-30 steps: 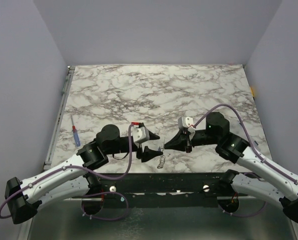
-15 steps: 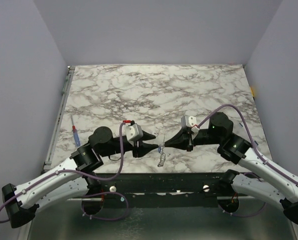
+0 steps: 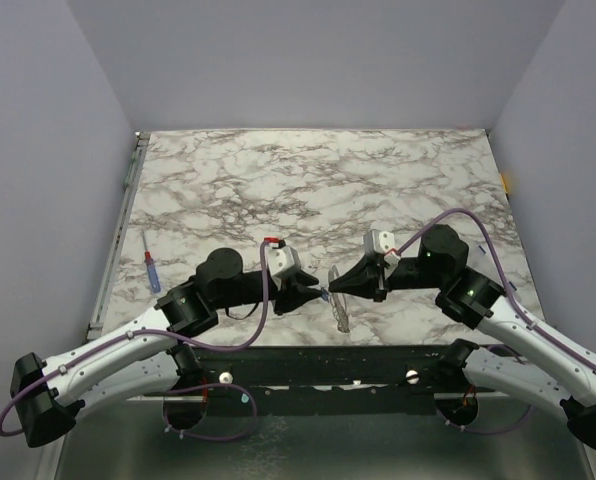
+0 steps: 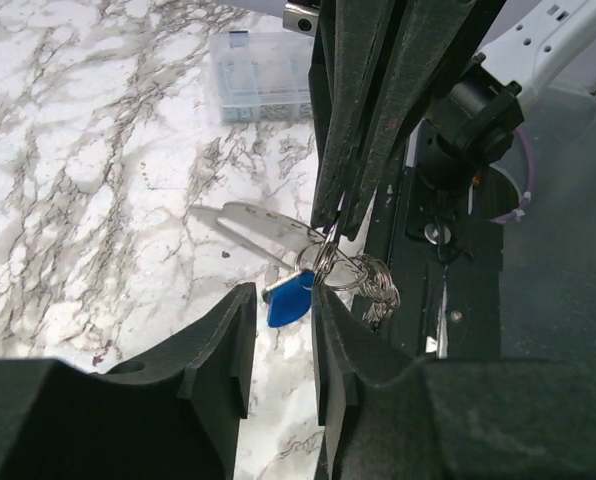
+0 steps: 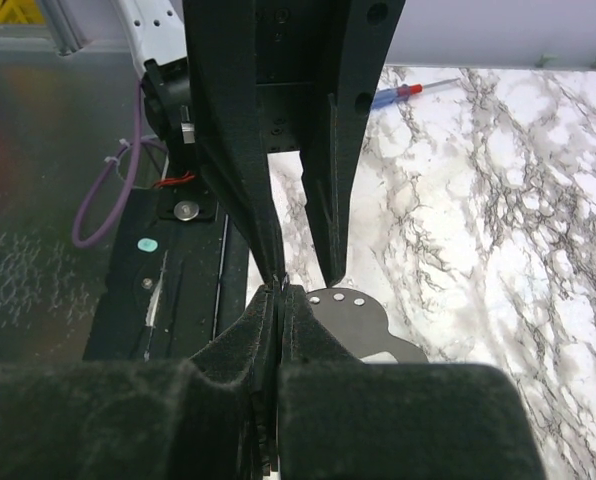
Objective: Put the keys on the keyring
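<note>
Threading is the step in hand: the right gripper (image 3: pixel 332 285) is clamped tight on the keyring (image 4: pixel 340 272), while the left gripper (image 3: pixel 312 291) stands narrowly parted around the blue-headed key (image 4: pixel 288 300), right against the ring. Next, I'd judge, it must pinch that head squarely and work it onto the wire. A silvery key (image 4: pixel 253 222) lies just beside them.

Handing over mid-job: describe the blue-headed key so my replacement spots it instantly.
Near the marble table's near edge, the left end effector and right end effector meet. At the keyring between them, it is the only blue-headed key, beside a silver key.
</note>
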{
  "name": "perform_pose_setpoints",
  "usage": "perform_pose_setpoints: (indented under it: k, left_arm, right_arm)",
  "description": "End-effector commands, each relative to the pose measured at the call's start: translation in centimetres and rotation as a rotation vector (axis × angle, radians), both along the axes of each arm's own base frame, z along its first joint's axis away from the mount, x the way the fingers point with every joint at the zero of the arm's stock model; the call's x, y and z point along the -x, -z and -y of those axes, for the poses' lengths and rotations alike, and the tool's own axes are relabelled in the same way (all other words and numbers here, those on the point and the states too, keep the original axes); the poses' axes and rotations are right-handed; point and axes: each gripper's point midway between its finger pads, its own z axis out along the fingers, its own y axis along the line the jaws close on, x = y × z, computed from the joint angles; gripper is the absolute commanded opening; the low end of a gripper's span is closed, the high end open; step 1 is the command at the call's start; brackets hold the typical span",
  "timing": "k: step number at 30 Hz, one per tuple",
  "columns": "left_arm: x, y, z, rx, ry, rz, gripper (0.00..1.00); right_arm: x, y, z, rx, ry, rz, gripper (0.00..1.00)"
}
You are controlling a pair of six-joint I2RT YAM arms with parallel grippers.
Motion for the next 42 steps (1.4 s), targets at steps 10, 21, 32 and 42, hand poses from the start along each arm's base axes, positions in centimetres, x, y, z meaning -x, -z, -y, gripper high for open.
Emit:
perform_pose_setpoints:
  k: [10,21,32,42]
  left_arm:
    - [1.0,-1.2,-0.2,0.045,0.037,0.022,0.5]
    - [-0.7,-1.6,-1.4,0.144,-0.141,-0.096,0.48]
    - [-0.6,-2.0,-1.3,0.19,-0.122,-0.038,0.38]
    - [-1.7,-2.2,-0.1,0.179,-0.125,-0.009,0.37]
  right_arm:
    - [-1.3,-1.2,0.0,-0.047,0.078,0.055,0.01]
    - [-3.2,-1.8,0.2,-0.103,0.198,0.048,0.01]
    - [-3.6,-2.6,0.0,-0.141,0.216,0.042,0.0]
    - [-3.5,-2.5,-0.2,-0.135,0.201,0.032,0.01]
